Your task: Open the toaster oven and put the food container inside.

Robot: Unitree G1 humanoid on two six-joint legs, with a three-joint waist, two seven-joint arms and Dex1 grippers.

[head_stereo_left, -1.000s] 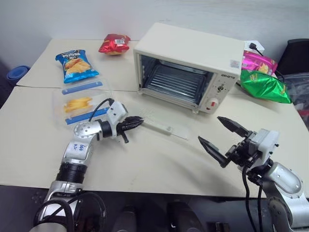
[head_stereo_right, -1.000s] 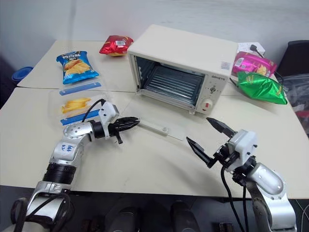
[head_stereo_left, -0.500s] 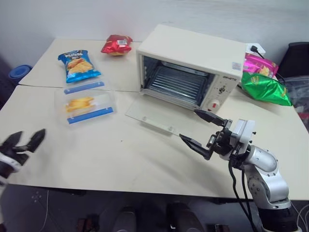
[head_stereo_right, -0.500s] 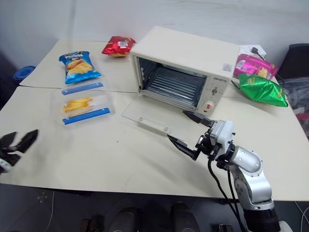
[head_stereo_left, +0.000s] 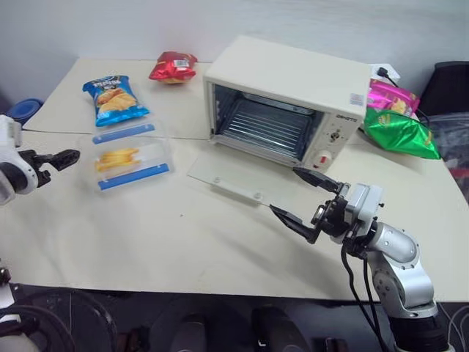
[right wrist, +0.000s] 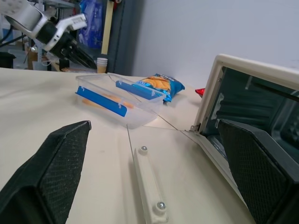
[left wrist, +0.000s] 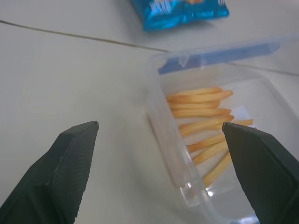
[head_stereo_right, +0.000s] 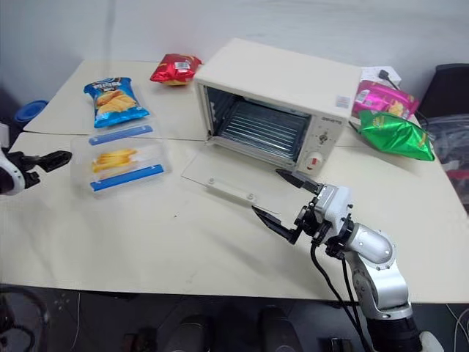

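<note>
On the left half of the table (head_stereo_left: 220, 242) I see the food container (head_stereo_left: 130, 155): a clear rectangular plastic box with a blue clip strip along each long edge and yellow fry-like sticks lying inside. It rests flat on the tabletop, left of the toaster oven (head_stereo_left: 289, 99) and just near of the blue chip bag (head_stereo_left: 114, 99).

I note the toaster oven as a cream-white box at the far centre, with knobs and dark lettering on its right panel. Its glass door (head_stereo_left: 234, 180) is folded down flat onto the table, cream bar handle at the near edge, and the wire rack shows inside the cavity.

My left gripper (left wrist: 159, 177) hangs just left of the container, fingers spread wide and empty; in the left wrist view the container's short end sits between the fingertips but apart from them. My right gripper (head_stereo_left: 302, 198) hovers just near of the lowered door's right corner, jaws fully apart, holding nothing.

Surface: two pale cream tabletops butted together, a seam running across behind the container. A red snack bag (head_stereo_left: 174, 67) lies far left of the oven; a pink bag (head_stereo_left: 393, 96) and a green bag (head_stereo_left: 401, 132) lie to its right. Behind is a plain light wall.
</note>
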